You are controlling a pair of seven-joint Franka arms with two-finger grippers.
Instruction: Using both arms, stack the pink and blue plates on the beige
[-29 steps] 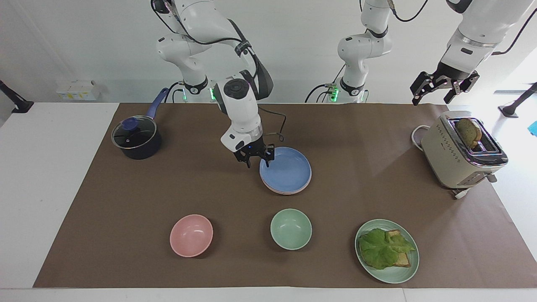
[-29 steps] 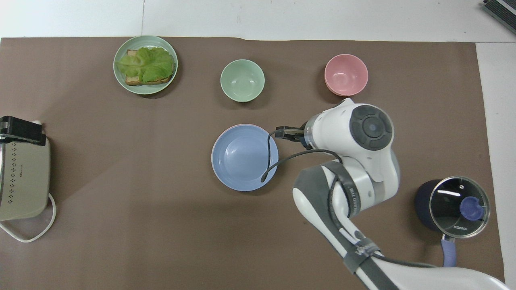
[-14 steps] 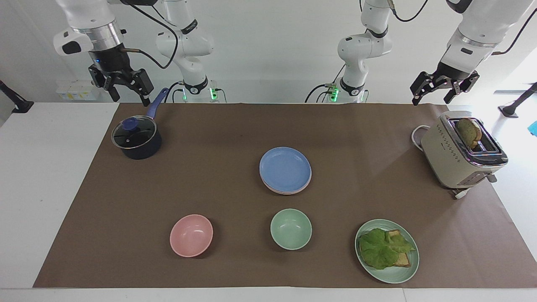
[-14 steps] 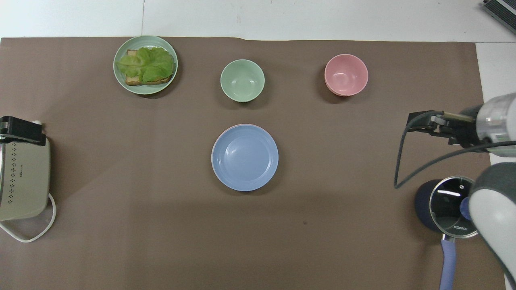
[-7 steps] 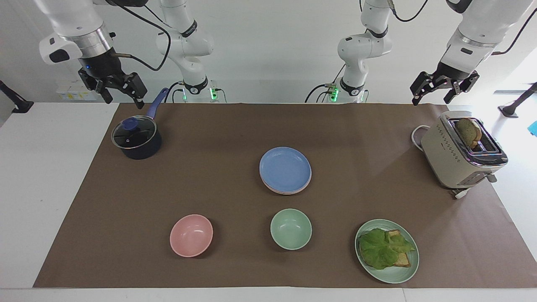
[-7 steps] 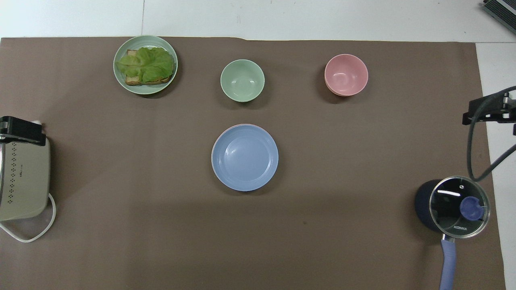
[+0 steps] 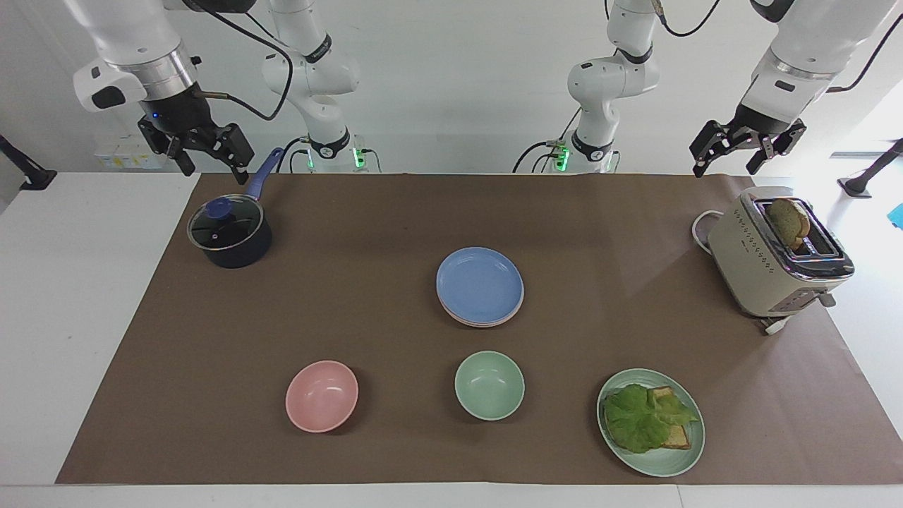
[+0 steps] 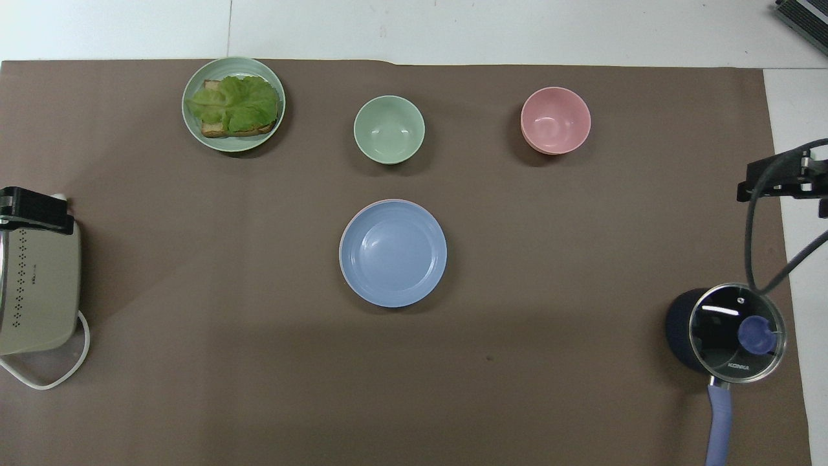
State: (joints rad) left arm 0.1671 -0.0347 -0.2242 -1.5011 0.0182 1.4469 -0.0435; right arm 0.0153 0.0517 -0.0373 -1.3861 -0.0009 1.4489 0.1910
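The blue plate lies on top of a stack in the middle of the brown mat. The pink plate shows only as a thin rim under it. The beige plate is hidden beneath these two. My right gripper hangs open and empty in the air over the mat's edge by the pot's handle, well clear of the stack. My left gripper hangs open and empty over the mat's corner beside the toaster, and that arm waits.
A lidded dark pot stands at the right arm's end and a beige toaster holding bread at the left arm's end. Farther from the robots than the stack are a pink bowl, a green bowl and a green plate with lettuce and bread.
My right arm has pulled away from the blue plate's rim, risen and swung to the pot's end of the table. The stack and the left arm have not moved.
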